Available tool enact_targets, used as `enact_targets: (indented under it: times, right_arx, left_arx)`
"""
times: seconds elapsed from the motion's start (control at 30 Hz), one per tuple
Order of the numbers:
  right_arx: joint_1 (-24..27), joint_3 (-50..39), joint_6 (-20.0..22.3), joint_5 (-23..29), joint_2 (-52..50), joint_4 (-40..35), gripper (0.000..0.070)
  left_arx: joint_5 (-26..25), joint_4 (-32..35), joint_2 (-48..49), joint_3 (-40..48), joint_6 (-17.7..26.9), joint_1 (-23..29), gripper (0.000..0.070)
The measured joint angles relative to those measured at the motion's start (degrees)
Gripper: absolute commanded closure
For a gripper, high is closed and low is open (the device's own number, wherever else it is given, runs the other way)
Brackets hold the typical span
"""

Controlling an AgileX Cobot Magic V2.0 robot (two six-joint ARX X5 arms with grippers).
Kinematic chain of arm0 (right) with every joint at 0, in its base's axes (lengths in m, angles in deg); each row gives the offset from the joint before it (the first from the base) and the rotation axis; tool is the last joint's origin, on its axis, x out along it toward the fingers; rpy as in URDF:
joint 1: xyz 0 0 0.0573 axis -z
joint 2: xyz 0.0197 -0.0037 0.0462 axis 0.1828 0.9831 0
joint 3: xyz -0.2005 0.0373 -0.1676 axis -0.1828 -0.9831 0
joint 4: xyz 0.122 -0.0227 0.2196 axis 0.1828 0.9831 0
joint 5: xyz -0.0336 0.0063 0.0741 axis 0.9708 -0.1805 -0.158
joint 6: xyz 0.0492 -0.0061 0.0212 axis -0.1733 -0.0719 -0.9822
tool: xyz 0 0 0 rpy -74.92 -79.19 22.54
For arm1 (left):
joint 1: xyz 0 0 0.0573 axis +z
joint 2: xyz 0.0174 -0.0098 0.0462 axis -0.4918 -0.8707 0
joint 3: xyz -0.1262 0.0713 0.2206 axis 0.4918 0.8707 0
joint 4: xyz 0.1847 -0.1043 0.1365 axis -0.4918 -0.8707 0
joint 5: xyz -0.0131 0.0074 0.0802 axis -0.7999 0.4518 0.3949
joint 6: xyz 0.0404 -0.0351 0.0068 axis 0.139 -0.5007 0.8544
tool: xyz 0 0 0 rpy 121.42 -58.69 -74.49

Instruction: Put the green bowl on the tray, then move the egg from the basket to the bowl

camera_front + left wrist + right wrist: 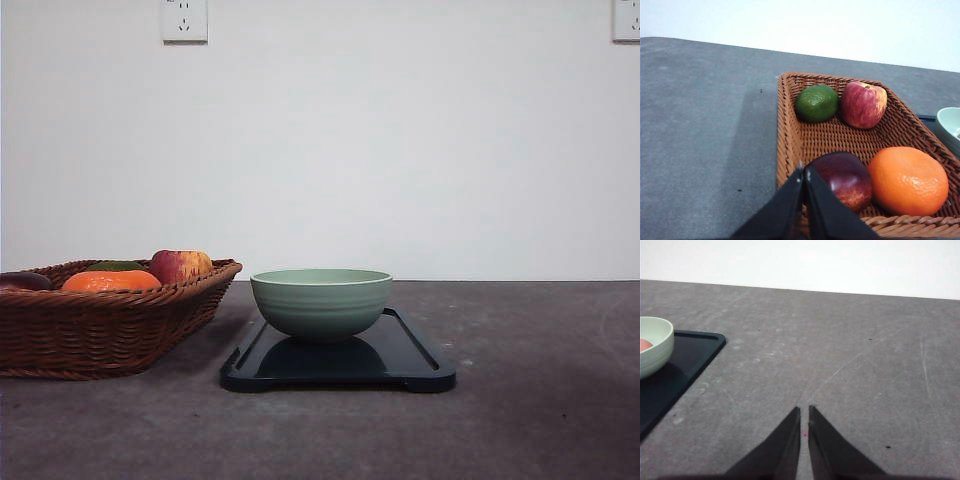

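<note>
Two robot grippers appear, each seen from its own wrist camera. The left gripper [804,172] has two flat, matte black fingers [782,210] that widen toward the wrist and taper to thin, pointed tips, forming a narrow wedge shape. The right gripper [804,410] looks the same: two plain black, smooth-edged triangular fingers [832,452]. No cables, screws or markings can be made out on either.
</note>
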Motion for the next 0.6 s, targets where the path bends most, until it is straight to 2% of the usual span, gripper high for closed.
enact_targets:
  times: [0.6]
  right_arx:
    - [0.0, 0.0, 0.0, 0.0, 0.0, 0.0, 0.0679]
  left_arx:
    - [0.0, 0.0, 0.0, 0.0, 0.0, 0.0, 0.0700]
